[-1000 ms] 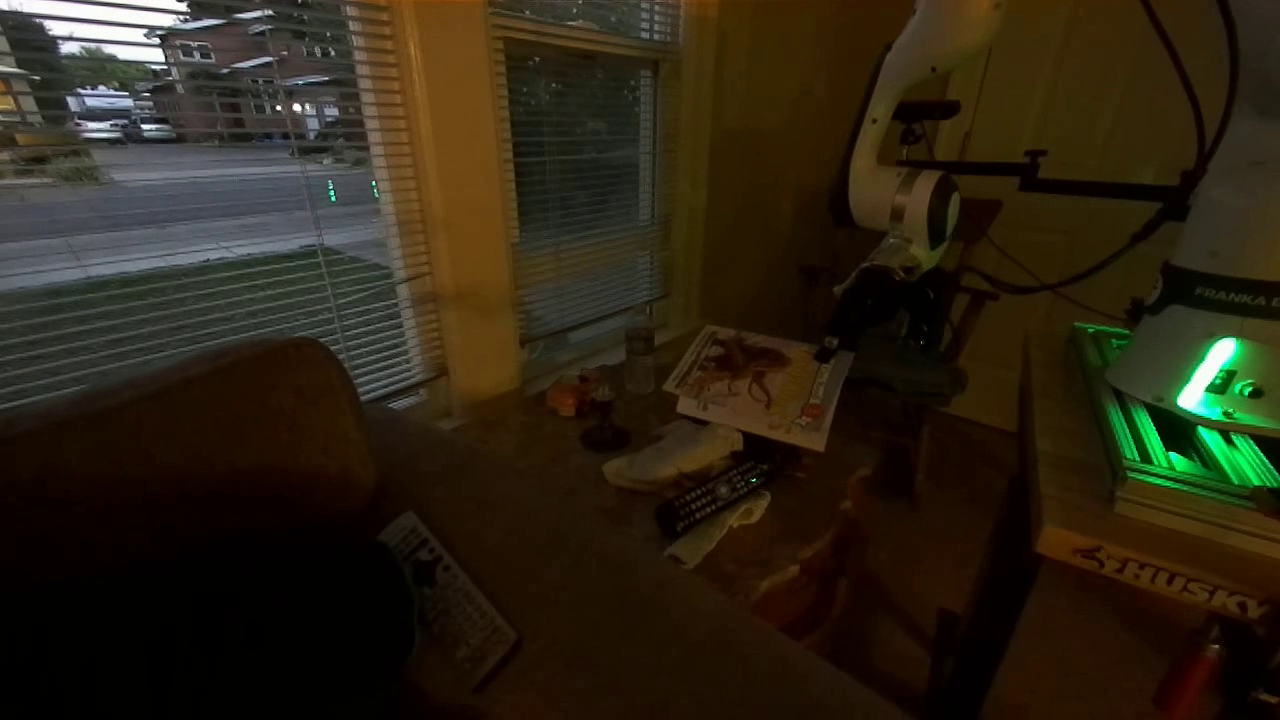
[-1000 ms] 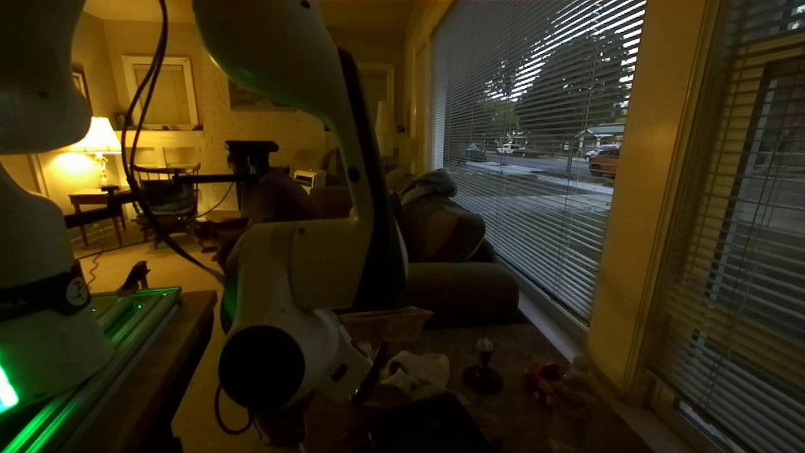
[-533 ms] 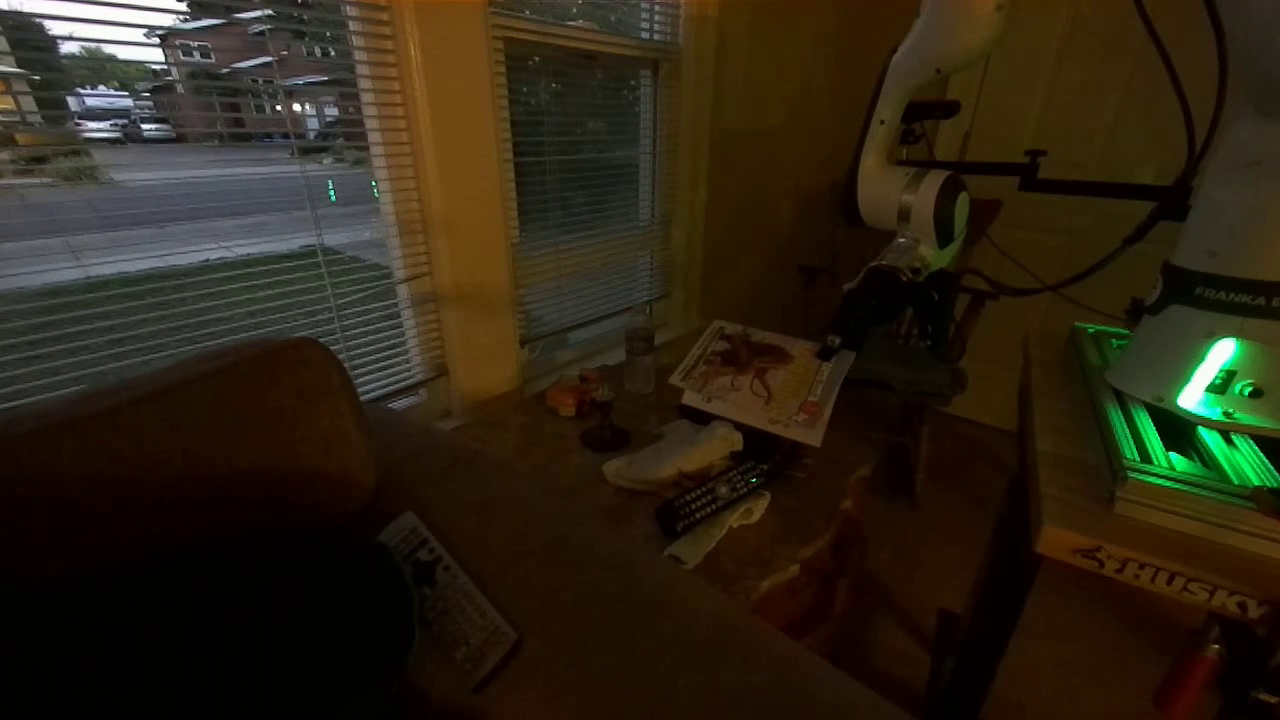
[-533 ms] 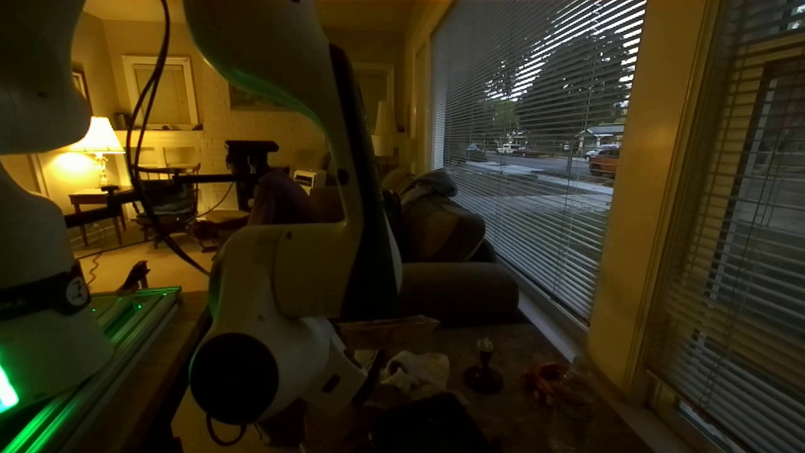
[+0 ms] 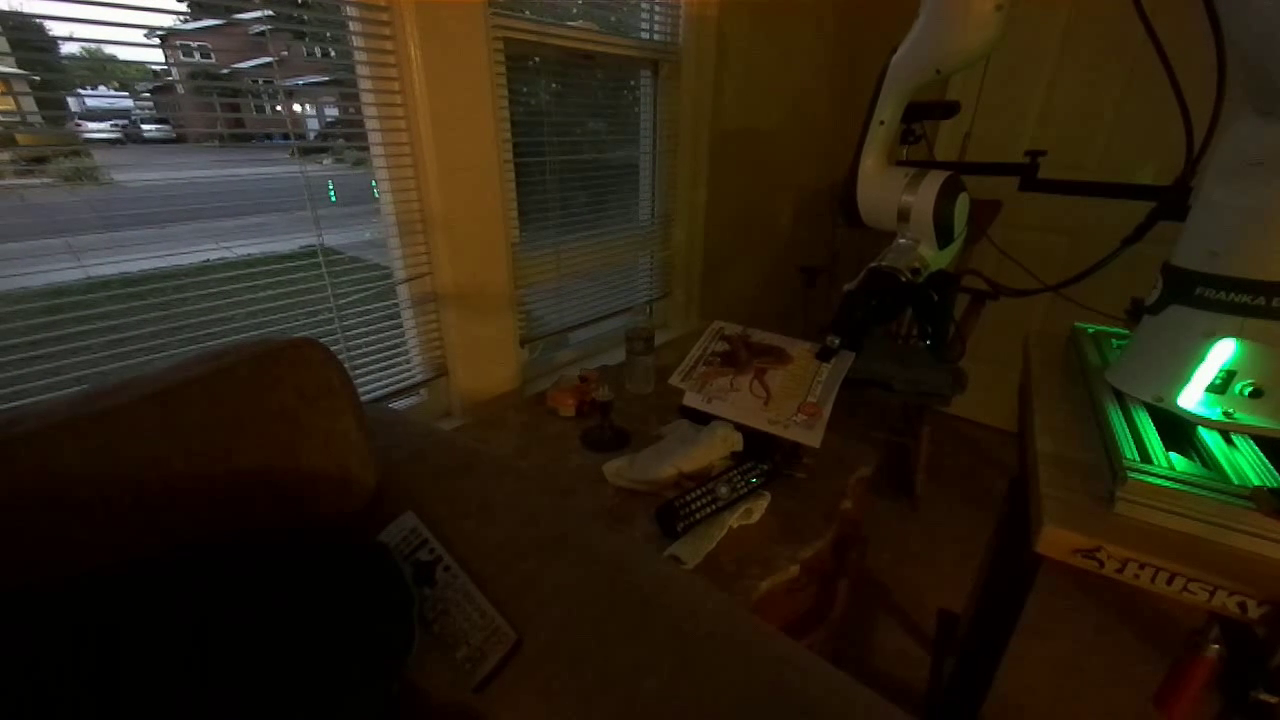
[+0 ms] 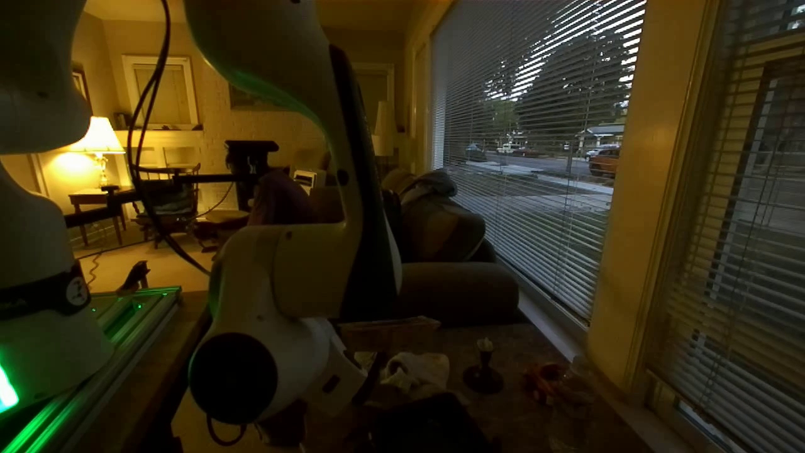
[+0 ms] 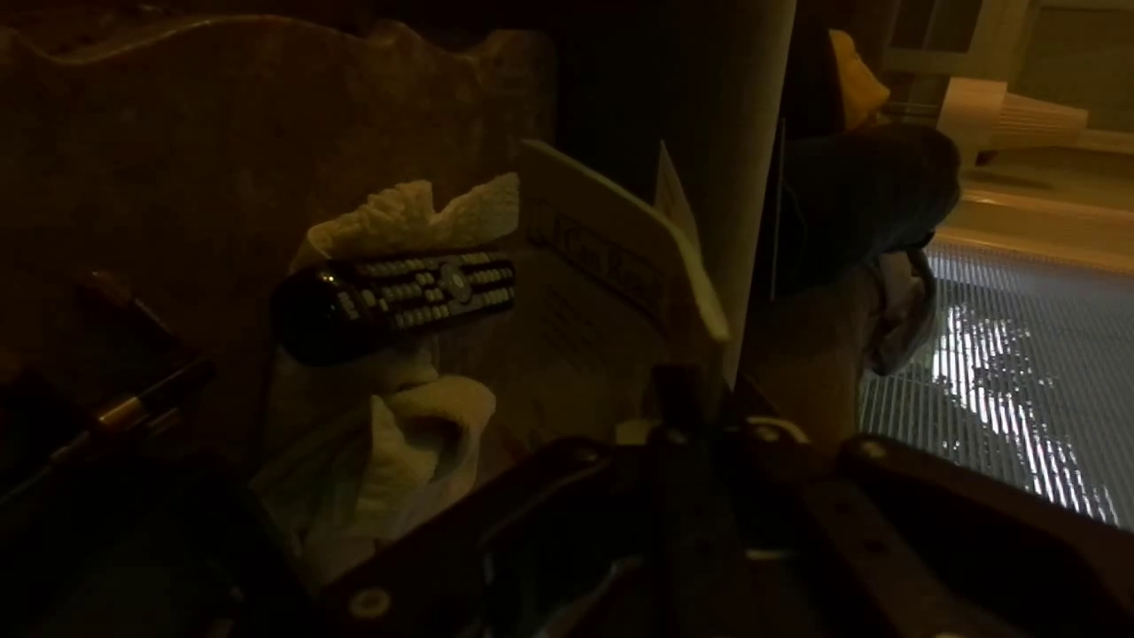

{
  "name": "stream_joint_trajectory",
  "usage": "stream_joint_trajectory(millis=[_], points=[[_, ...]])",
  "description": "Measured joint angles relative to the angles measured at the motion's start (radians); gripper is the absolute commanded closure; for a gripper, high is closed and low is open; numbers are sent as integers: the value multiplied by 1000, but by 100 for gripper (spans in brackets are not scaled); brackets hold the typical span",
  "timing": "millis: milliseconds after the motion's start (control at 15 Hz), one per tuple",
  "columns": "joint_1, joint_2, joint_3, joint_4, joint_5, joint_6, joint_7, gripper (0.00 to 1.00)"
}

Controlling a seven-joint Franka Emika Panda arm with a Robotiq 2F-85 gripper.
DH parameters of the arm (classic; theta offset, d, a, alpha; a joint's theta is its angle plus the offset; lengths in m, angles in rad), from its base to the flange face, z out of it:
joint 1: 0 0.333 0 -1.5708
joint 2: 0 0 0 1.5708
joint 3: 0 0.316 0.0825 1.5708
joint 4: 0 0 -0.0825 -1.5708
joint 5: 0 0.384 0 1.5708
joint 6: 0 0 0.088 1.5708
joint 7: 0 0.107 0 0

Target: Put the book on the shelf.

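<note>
In an exterior view, the tool (image 5: pixel 828 348) is clamping a thin picture book (image 5: pixel 765 380) by its edge, and the picture book is hanging tilted above the table (image 7: pixel 168 159), its whitish cover showing a red-orange picture towards the camera. In the wrist view, the fingertips (image 7: pixel 678 399) are pressing together at the edge of the picture book, whose near side is bearing faint lettering, apparently spelling "I Can Read". There the picture book is overlapping the end of a black remote control (image 7: pixel 399 301). The remote control is lying on the table, with crumpled pale cloth (image 7: pixel 434 434) showing on 2 sides of it. In both exterior views, a candlestick (image 6: pixel 484 376) is standing upright near the cloth, holding a short candle (image 6: pixel 484 344), and an orange toy (image 6: pixel 546 380) is sitting near it, toward the window (image 6: pixel 534 176). A clear bottle (image 5: pixel 640 355) is standing just beside the toy. A dark flat shape (image 6: pixel 427 428) is lying at the bottom of an exterior view, too dim for naming. To the side, the base (image 5: pixel 1180 370) of the robot arm (image 5: pixel 910 205) is glowing green on a workbench (image 5: pixel 1160 580) lettered HUSKY
</note>
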Motion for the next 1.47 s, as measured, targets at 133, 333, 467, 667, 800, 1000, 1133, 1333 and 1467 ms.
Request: stream_joint_trajectory(millis=[133,333,467,667,800,1000,1133,1333,1467], points=[[0,4,-2,4,0,-5,0,99],[-2,16,-11,29,-9,-34,16,99],[-6,28,-25,56,-26,-53,29,99],[-19,58,-51,107,-76,-81,58,99],[-35,86,-65,148,-110,-102,79,99],[-68,132,-77,217,-139,-129,117,99],[-93,162,-81,267,-144,-148,145,99],[-128,206,-82,344,-164,-189,206,99],[-145,237,-82,391,-200,-233,252,99]])
